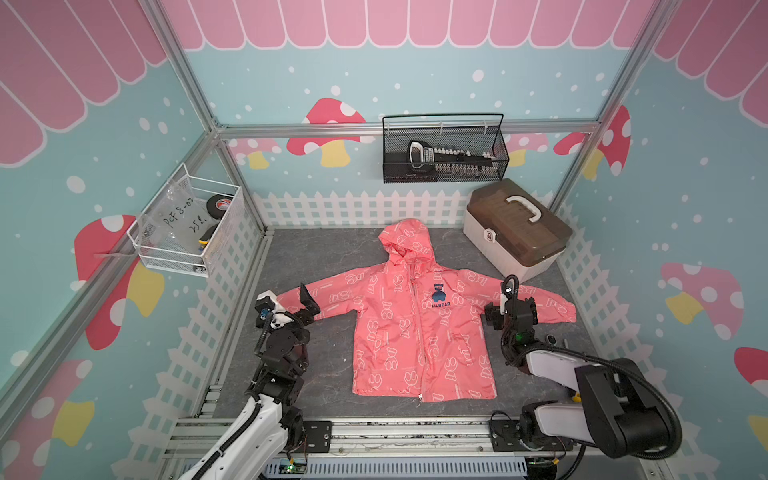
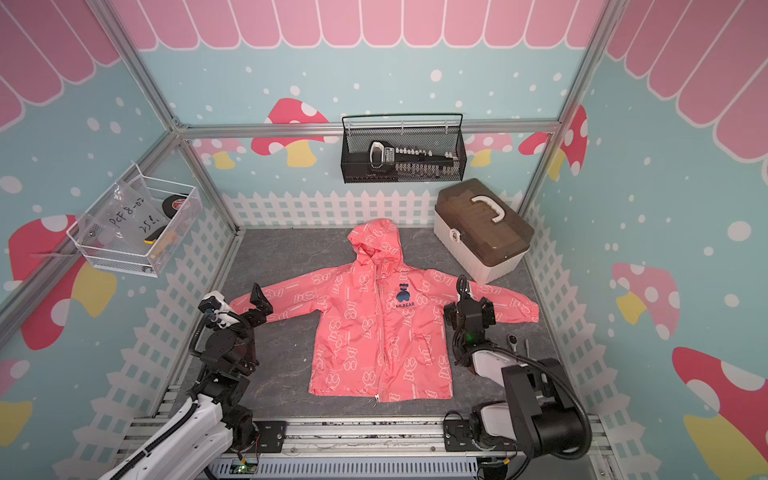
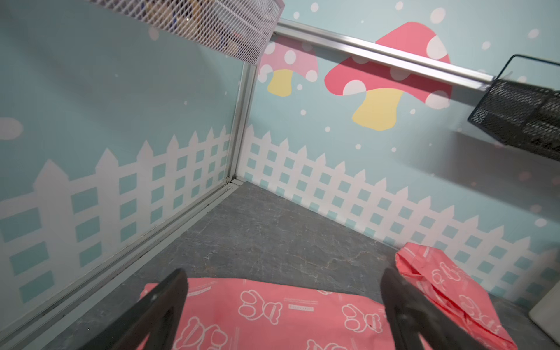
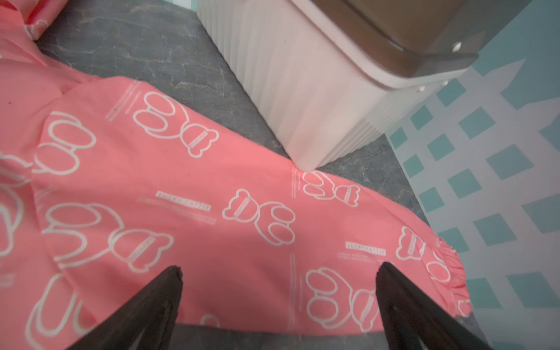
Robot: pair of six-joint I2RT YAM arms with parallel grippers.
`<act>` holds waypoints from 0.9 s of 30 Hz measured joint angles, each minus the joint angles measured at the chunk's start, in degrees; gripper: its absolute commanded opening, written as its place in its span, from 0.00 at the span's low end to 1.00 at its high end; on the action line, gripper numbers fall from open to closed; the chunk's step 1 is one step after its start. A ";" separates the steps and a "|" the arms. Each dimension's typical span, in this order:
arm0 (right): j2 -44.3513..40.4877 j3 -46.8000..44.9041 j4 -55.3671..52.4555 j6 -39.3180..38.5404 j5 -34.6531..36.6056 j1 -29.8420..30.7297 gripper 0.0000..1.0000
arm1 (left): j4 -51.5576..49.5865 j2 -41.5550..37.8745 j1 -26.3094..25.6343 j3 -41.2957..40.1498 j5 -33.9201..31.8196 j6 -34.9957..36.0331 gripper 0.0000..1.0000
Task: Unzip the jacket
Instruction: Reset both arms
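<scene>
The coral-pink hooded jacket (image 1: 415, 332) (image 2: 374, 332) lies flat on the grey table, front up, sleeves spread to both sides. Its two fronts lie together along the centre zipper line (image 1: 417, 332), and a small metal piece shows at the hem end (image 1: 420, 397). My left gripper (image 1: 308, 305) (image 3: 283, 275) hovers open over the left sleeve (image 3: 272, 312), nothing between its fingers. My right gripper (image 1: 509, 309) (image 4: 278, 268) stands open just above the right sleeve (image 4: 212, 197), holding nothing. The hood (image 3: 448, 285) lies toward the back wall.
A white storage box with a brown lid (image 1: 515, 232) (image 4: 303, 91) stands at the back right, its corner touching the right sleeve. A black wire basket (image 1: 444, 153) hangs on the back wall, a white one (image 1: 187, 224) on the left wall. Small tools (image 2: 512, 341) lie by the right arm.
</scene>
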 measured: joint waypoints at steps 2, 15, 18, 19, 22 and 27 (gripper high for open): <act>4.66 0.81 5.20 -0.13 -0.92 -1.31 0.96 | 0.15 1.49 0.02 -0.85 -1.29 0.74 0.99; 9.14 1.11 15.52 0.66 -11.78 -7.30 0.99 | 26.69 35.78 0.48 -3.85 -1.25 9.84 1.00; 9.14 1.14 15.47 0.79 -12.39 -7.30 0.99 | 36.30 46.49 1.49 -2.95 2.25 12.70 1.00; 9.14 1.14 15.50 0.79 -12.50 -7.30 0.99 | 38.18 49.88 2.25 -1.88 3.93 13.51 1.00; 9.14 1.14 15.52 0.79 -12.79 -7.30 0.99 | 37.03 52.85 5.29 1.55 7.39 13.55 1.00; 9.14 1.14 15.54 0.79 -13.00 -7.30 0.99 | 30.93 50.42 9.70 8.55 10.34 11.10 0.99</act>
